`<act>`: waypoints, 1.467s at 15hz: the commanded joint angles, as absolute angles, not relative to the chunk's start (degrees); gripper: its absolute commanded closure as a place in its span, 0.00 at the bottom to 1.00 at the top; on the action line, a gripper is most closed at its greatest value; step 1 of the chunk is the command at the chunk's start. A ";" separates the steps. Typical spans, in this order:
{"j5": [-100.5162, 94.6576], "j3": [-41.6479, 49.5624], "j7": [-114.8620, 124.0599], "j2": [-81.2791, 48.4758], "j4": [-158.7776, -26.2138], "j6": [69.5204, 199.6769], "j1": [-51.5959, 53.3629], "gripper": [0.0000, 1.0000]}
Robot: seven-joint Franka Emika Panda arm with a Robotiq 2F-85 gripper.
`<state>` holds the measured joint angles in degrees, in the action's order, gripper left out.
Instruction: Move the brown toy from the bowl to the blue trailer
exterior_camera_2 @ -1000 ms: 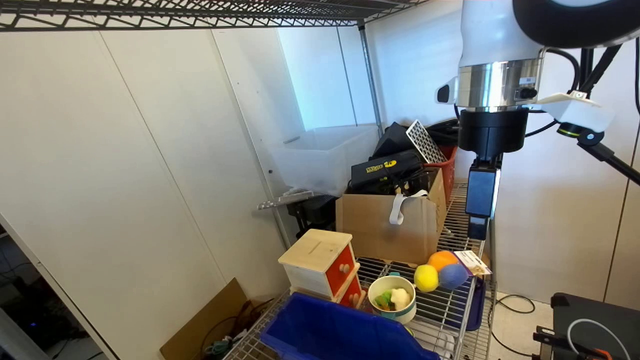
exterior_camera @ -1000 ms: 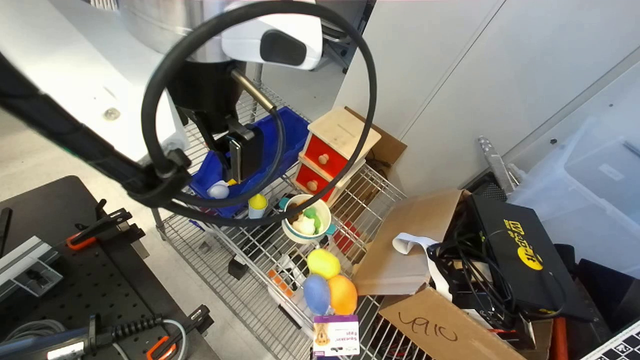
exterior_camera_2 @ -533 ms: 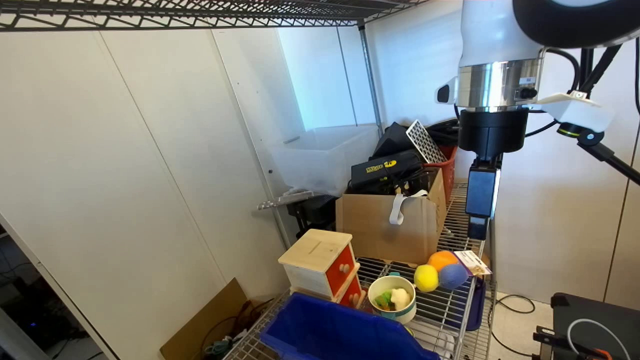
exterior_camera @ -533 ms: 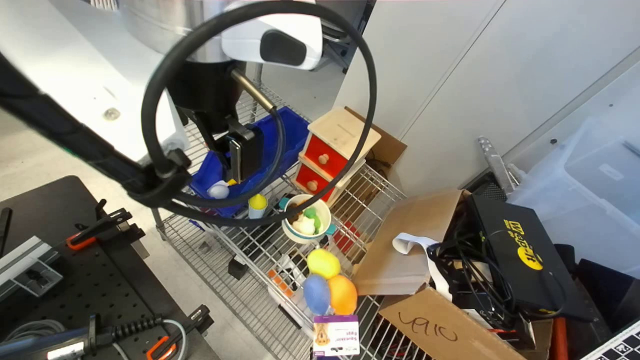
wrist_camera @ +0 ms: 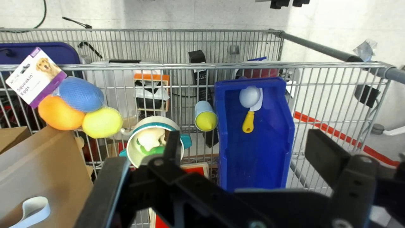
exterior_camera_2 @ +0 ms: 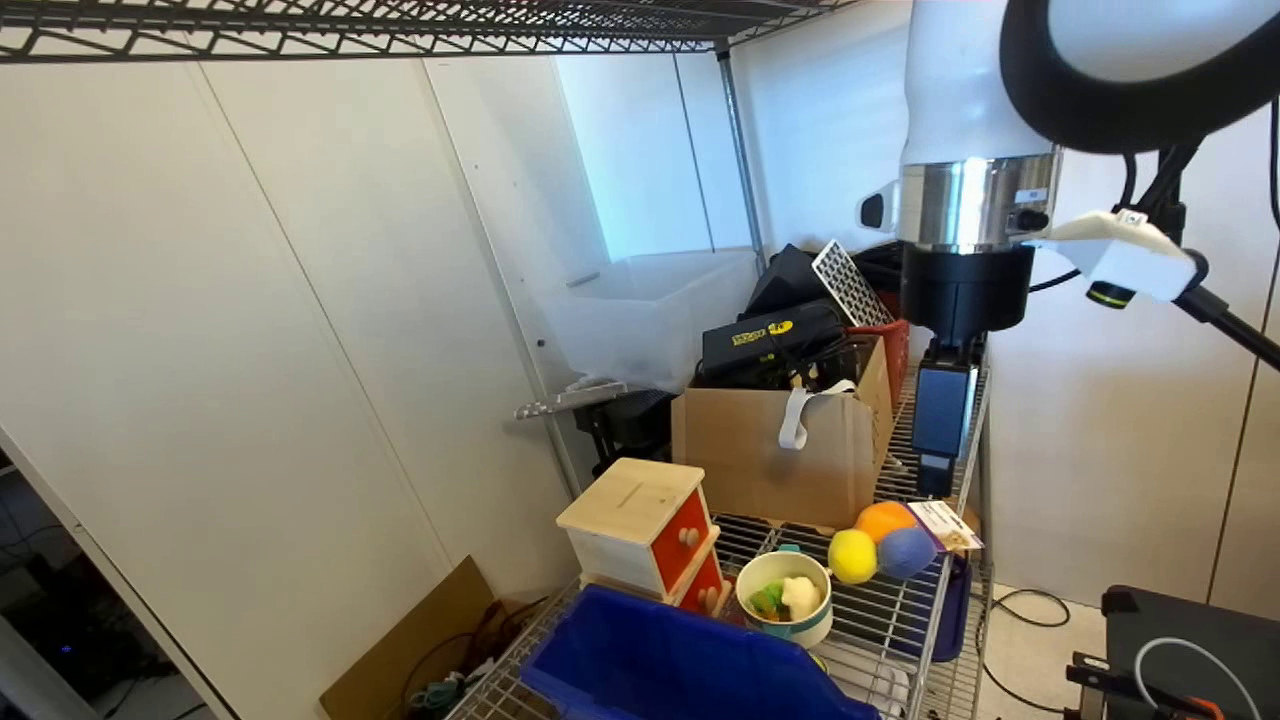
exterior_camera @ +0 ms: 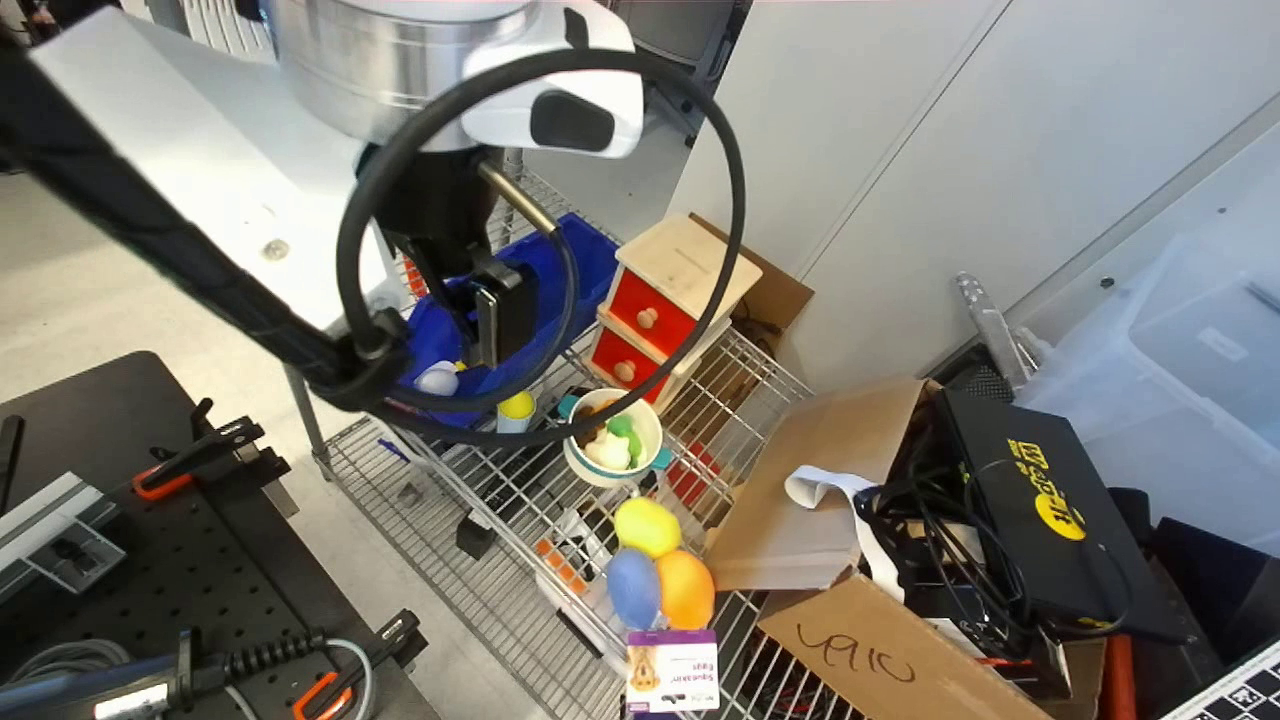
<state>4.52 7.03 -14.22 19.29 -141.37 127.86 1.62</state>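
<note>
The bowl (exterior_camera: 598, 478) stands on the wire shelf in both exterior views (exterior_camera_2: 812, 628), and also in the wrist view (wrist_camera: 155, 119). A brown toy (exterior_camera: 591, 434) lies at its side among cream and green toys; only a sliver of brown shows in the wrist view (wrist_camera: 166, 135). The blue trailer (wrist_camera: 256, 158) lies to the right of the bowl in the wrist view; it also shows in both exterior views (exterior_camera: 597, 262) (exterior_camera_2: 690, 655). My gripper (wrist_camera: 245, 142) is wide open and empty, above the shelf and apart from the bowl. One finger partly covers the bowl in the wrist view.
A white ladle-like toy with a yellow handle (wrist_camera: 248, 122) lies inside the blue trailer. A light-blue cup (wrist_camera: 204, 109) stands between bowl and trailer. Wooden drawers (exterior_camera_2: 640, 520), soft eggs (wrist_camera: 82, 95) and a cardboard box (exterior_camera_2: 770, 450) stand near the bowl.
The arm and gripper have moved lower, shifting slightly left in one exterior view and slightly right in another. The bowl, its toys and the blue trailer have not moved.
</note>
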 commanded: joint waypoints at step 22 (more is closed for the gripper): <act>3.32 4.66 -12.21 -13.32 -126.16 143.53 -4.22 0.00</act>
<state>3.86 5.94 -12.62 -13.38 -126.20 143.61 -2.96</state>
